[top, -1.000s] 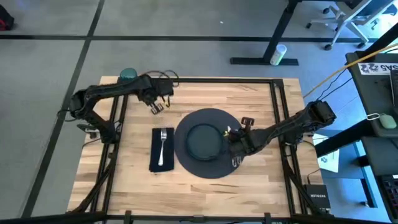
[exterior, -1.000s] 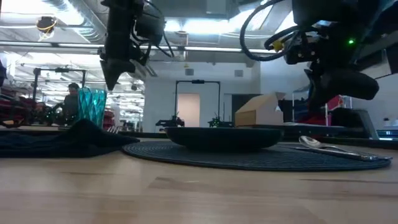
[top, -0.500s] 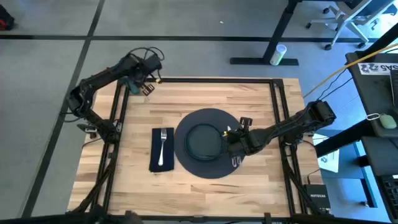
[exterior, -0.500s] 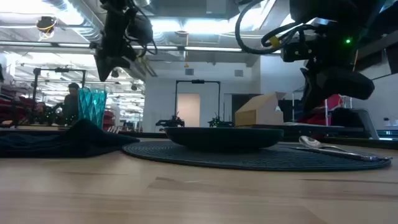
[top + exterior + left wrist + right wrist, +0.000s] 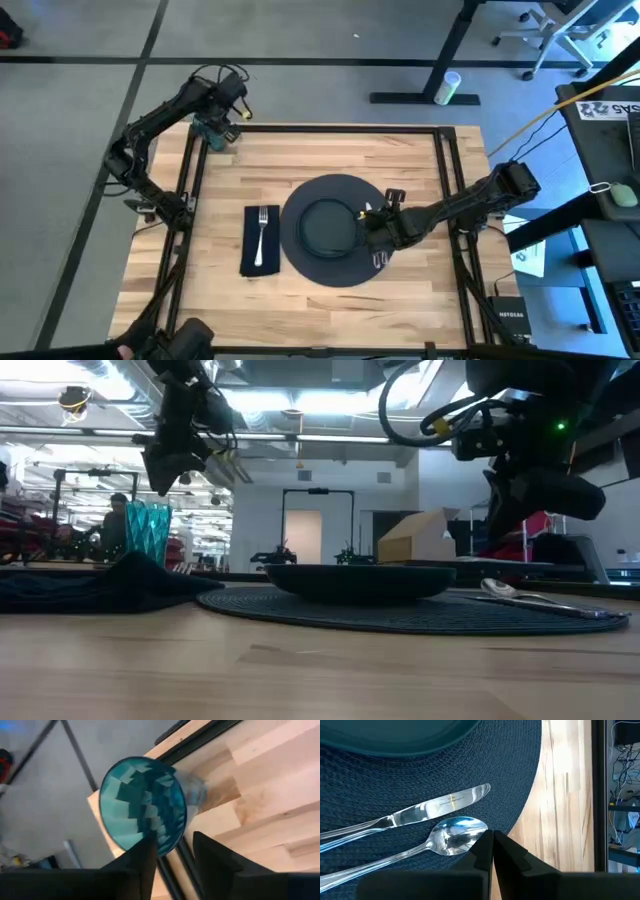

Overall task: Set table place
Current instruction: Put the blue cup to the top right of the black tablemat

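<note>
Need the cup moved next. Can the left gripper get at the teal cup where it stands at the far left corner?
Probably yes. The left gripper hangs open just above the teal cup, which stands upright and alone at the table corner, nothing between them.

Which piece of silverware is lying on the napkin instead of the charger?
The fork. It alone rests on the navy napkin, left of the charger; the knife and spoon lie on the charger's right side.

Both arms are dark, slim and jointed, with black cable loops near the wrists. The right arm (image 5: 470,200) carries yellow wiring and a small green light. Each gripper's fingers (image 5: 145,865) are matte black, tapering wedges.
</note>
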Tool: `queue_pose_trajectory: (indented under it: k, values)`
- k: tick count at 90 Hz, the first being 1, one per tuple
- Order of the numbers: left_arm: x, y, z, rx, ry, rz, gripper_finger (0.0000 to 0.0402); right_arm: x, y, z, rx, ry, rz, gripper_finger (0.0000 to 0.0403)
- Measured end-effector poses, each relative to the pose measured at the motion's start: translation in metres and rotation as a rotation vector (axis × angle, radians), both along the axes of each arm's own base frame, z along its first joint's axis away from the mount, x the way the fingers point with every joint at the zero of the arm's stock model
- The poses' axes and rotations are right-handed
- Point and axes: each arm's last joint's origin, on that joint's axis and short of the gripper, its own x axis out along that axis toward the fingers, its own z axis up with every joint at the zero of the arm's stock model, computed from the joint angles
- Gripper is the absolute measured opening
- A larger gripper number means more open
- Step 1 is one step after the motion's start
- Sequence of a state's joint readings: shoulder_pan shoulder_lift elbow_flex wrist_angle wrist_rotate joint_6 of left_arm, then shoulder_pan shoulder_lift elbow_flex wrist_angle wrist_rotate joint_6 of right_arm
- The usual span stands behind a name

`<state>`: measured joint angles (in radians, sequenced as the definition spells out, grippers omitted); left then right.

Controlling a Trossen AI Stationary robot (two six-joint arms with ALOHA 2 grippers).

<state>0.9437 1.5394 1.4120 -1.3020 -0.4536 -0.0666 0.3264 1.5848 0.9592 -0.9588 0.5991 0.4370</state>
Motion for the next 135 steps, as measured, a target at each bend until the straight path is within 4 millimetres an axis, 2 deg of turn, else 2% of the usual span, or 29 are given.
queue_pose_trajectory:
  k: [28,56,69,83,102,123,135]
  values:
    - [-0.002,0.009,-0.007,-0.027,0.000,0.011,0.0150,0.002,0.001,0.000,0.008,-0.022,0.001,0.0000]
    - [0.009,0.024,-0.035,-0.105,0.053,0.022,0.0151,0.002,0.002,-0.001,0.024,0.040,0.081,0.0000]
    - [0.013,0.023,-0.051,-0.151,0.088,0.009,0.0150,0.000,0.002,0.000,0.028,0.053,0.090,0.0000]
    - [0.019,0.012,-0.067,-0.195,0.128,-0.057,0.0122,-0.002,0.000,0.005,0.018,0.039,0.089,0.0000]
    - [0.040,-0.007,-0.078,-0.196,0.165,-0.212,0.0012,-0.005,-0.002,0.018,-0.010,-0.038,0.084,0.0000]
    - [0.058,-0.030,-0.059,-0.109,0.118,-0.357,0.0001,-0.010,-0.004,0.025,-0.009,-0.044,0.087,0.0000]
    - [0.063,-0.048,-0.044,-0.111,0.011,-0.426,0.0001,-0.015,-0.003,0.035,0.000,-0.086,0.095,0.0000]
